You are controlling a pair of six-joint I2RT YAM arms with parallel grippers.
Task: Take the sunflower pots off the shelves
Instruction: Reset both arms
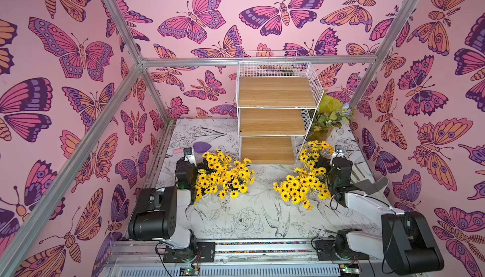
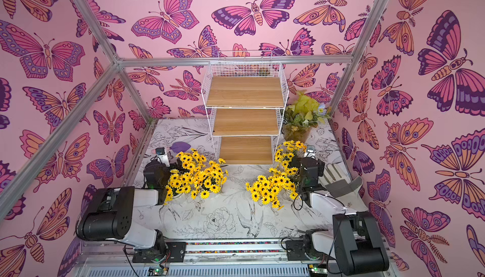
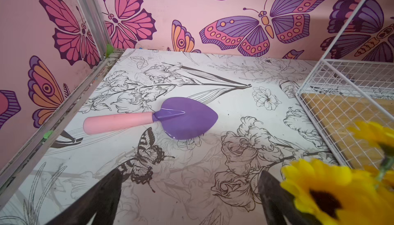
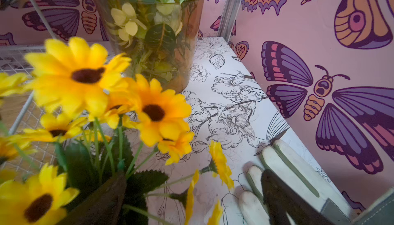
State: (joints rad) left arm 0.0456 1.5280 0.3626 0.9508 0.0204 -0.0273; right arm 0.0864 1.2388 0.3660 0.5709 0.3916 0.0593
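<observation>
Shelves (image 1: 273, 120) bare; sunflower pots (image 1: 225, 176) in two clusters on the table (image 1: 236, 218).
We record the left gripper (image 3: 191, 171) released, jaws wide; the right gripper (image 4: 194, 173) also spread, with sunflower stems between its jaws.

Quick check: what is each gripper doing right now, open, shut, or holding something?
Left gripper: open, nothing between the fingers.
Right gripper: open, gripping nothing; stems of the yellow dark-centred artificial sunflowers cross the gap.
</observation>
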